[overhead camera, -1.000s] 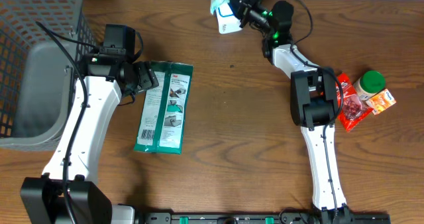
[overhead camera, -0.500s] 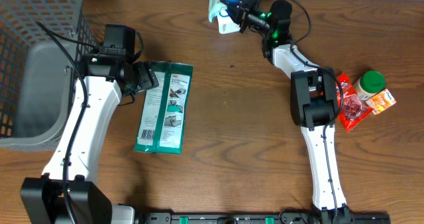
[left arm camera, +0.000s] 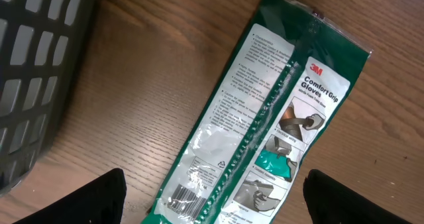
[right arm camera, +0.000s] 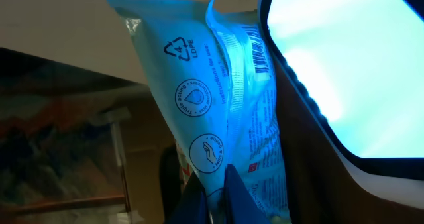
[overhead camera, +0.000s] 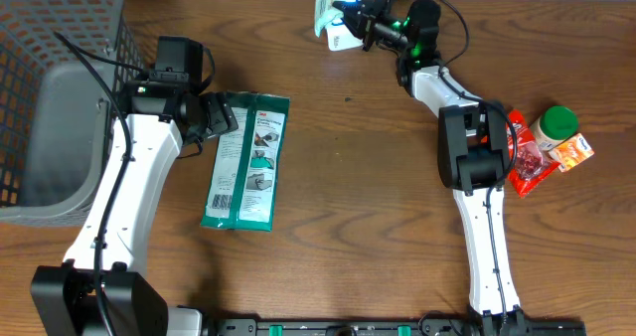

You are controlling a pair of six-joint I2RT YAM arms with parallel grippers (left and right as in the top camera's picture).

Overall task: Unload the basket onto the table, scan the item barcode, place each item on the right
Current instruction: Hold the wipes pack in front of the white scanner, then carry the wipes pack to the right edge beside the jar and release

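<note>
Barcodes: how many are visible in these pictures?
2: one near one end of the gloves pack, one on the pouch in the right gripper. Others may be hidden.

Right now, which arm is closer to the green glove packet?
Left. The left arm holds open jaws beside the glove packet; the right arm is far across, jaws shut on a white pouch.

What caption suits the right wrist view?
Shut right gripper holds a pale pouch, barcode showing, beside a bright glowing panel.
</note>
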